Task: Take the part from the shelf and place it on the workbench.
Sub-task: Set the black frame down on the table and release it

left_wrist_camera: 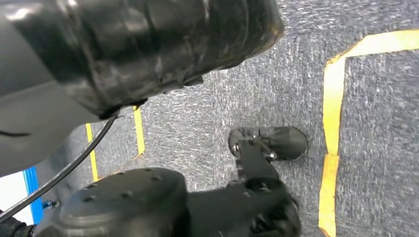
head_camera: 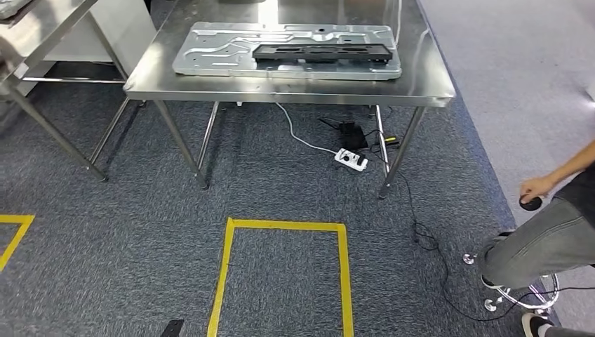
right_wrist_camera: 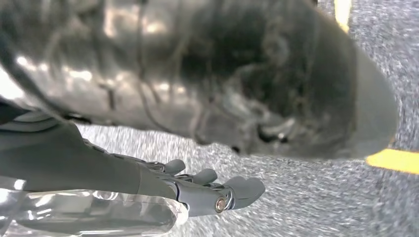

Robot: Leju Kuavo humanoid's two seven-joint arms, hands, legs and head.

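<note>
head view: the black part (head_camera: 322,53) lies flat on the silver stamped panel (head_camera: 231,50), which rests on the steel workbench (head_camera: 281,88) at 12 o'clock. its long axis runs 9 to 3 o'clock, parallel with the bench's near edge; which end is the front you can't make out. it sits toward the panel's 3 o'clock half.

right hand (right_wrist_camera: 207,190): in its wrist view you see it hanging over the grey carpet (head_camera: 140,210), fingers (right_wrist_camera: 244,187) spread a little and extended, nothing in them.

left hand: its wrist view gives you dark rounded shapes over the carpet and nothing you can read as fingers, so you cannot tell its state.

yellow tape square (head_camera: 284,270) lies on the carpet at 6 o'clock, its near side cut off by the frame. a white power strip (head_camera: 351,159) and cables lie under the bench. a second steel table (head_camera: 42,42) is cut off at 10 o'clock. a seated person's hand (head_camera: 537,188) and grey trouser leg (head_camera: 544,242) come in at 3 o'clock, mostly out of frame; the hand is on something small and dark, too small to identify.
</note>
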